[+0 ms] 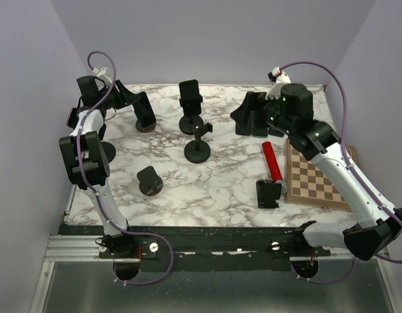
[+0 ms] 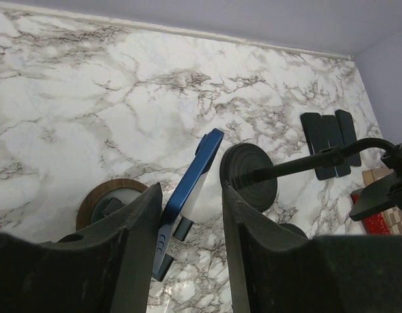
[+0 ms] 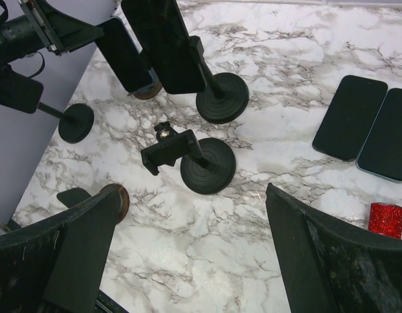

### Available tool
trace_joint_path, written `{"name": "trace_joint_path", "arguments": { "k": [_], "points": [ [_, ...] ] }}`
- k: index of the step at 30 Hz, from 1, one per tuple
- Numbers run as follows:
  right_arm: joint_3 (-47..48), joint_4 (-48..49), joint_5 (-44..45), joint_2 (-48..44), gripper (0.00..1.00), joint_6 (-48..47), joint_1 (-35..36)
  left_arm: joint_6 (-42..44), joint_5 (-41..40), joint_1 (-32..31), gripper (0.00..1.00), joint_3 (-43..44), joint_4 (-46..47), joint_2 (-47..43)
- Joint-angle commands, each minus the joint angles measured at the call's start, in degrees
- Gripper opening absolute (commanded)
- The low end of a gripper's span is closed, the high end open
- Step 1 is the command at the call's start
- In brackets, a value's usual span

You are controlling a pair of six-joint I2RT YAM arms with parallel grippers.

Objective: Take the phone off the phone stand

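- Phone (image 2: 202, 163), blue-edged and seen edge-on, leans tilted at about 10 o'clock on the marble table (image 1: 220, 189), which is the biggest thing in view, white with grey veins.
- The chessboard (image 1: 318, 179) lies at 4 o'clock on the table, against its right edge.
- The left gripper (image 2: 189, 195) straddles the phone with its jaws partly open. The left finger (image 2: 132, 248) touches the phone's lower edge. A clear gap separates the phone from the right finger (image 2: 253, 248), so nothing is clamped.
- The right gripper (image 3: 193, 192) hangs over the table's 1 o'clock area, jaws spread wide with nothing between them.
- The phone stand (image 2: 109, 199) has a wood-rimmed round base and a dark cradle. In the left wrist view it sits at 8 o'clock of the phone. The fingers hide whether the phone's foot rests in it.
- A second phone (image 1: 189, 96) stands upright on a black stand (image 1: 191, 124) at 12 o'clock on the table. An empty stand (image 1: 197, 151) with a small clamp is at 6 o'clock of it, close by.
- Flat phones (image 3: 350, 117) lie side by side on the marble, at 2 o'clock of the empty stand in the right wrist view.
- A red cylinder (image 1: 273, 163) lies at 3 o'clock on the table, just beside the chessboard's left edge.
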Motion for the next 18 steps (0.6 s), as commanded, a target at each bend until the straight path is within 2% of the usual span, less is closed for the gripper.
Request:
{"name": "trace_joint_path", "arguments": {
  "k": [1, 12, 18],
  "points": [
    [-0.20, -0.12, -1.76, -0.09, 1.00, -0.77, -0.14, -1.46, 3.84, 0.03, 0.48, -2.91, 7.79, -0.15],
    [-0.10, 0.15, -1.99, -0.48, 1.00, -0.61, -0.12, 2.47, -0.59, -1.78, 0.44, -1.93, 1.65, 1.71],
    [0.08, -0.21, -2.06, -0.73, 1.00, -0.58, -0.14, 3.79, -3.78, -2.70, 0.25, -2.84, 1.70, -0.46]
  ]
}}
